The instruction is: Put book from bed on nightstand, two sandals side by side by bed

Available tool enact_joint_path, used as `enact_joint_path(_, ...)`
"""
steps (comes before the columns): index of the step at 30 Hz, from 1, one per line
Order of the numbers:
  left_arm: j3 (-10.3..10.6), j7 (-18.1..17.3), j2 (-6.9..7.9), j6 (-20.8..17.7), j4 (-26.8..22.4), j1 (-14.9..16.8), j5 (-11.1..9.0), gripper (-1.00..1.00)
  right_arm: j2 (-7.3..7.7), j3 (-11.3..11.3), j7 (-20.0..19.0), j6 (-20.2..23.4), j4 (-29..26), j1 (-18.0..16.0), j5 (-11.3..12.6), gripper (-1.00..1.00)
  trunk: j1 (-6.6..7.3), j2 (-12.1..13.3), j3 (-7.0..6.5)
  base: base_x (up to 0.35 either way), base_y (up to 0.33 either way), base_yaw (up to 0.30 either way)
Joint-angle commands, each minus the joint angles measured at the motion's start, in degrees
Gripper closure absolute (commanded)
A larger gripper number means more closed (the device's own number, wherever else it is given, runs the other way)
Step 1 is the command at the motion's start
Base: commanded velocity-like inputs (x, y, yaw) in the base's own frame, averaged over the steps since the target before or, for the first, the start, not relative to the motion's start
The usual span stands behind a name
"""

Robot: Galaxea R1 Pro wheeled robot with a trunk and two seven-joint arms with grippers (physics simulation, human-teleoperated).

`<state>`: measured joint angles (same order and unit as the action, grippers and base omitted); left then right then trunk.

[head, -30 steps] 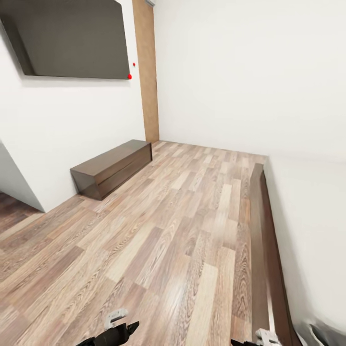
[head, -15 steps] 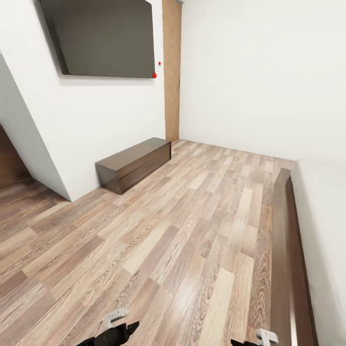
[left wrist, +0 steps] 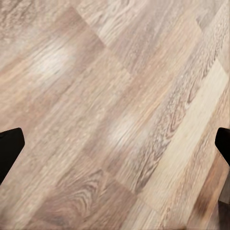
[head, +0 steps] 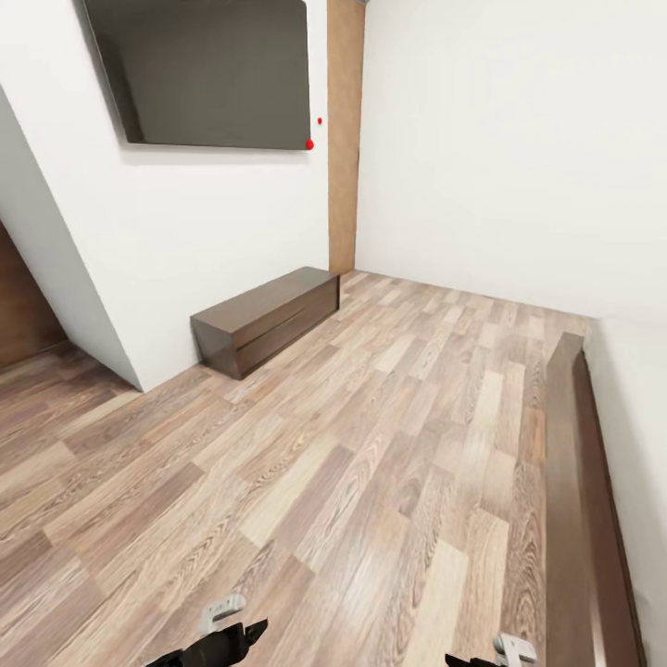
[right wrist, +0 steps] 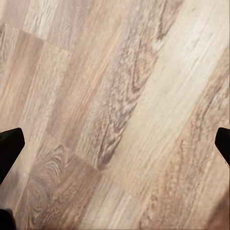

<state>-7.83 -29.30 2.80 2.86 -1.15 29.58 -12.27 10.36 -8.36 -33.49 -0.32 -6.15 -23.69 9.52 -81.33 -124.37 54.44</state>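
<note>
You face bare plank floor (head: pixel 352 482) in the bedroom, the bed (head: pixel 579 482) along your right. Both grippers, left (left wrist: pixel 115 143) and right (right wrist: pixel 115 143), hang spread apart, empty, above the floor.

The bed (head: pixel 593 482) is being cut off by the head view's right and lower edges, so just a strip of frame and mattress is being shown. The wall screen (head: pixel 208 69) is being cropped at the top edge. Both arms are being clipped at the bottom edge. The left gripper (left wrist: pixel 115 148) and the right gripper (right wrist: pixel 115 148) are being reduced to dark fingertips at each wrist picture's sides, well apart.
</note>
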Motion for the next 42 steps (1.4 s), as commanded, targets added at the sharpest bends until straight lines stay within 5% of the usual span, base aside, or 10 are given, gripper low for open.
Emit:
enact_joint_path(1, -0.4, -0.2, 0.01, 0.1, 0.1, 0.0, 0.1, -1.0, 0.01, -0.2, -0.3, 0.0, 0.1, 0.0, 0.2, -1.0, -0.02, 0.0, 0.05, 0.172, 0.0, 0.001)
enact_joint_path(10, -0.4, -0.2, -0.05, 0.1, 0.1, 0.0, 0.1, -1.0, 0.01, -0.2, -0.3, 0.0, 0.1, 0.0, 0.3, -1.0, -0.02, 0.0, 0.05, 0.056, 0.0, 0.0)
enact_joint_path(42, -0.4, -0.2, -0.08, 0.0, 0.1, 0.0, 0.1, -1.0, -0.03, -0.2, -0.2, 0.0, 0.1, 0.0, 0.3, -1.0, 7.01, 12.8, -5.7, 0.0, 0.0, 0.0)
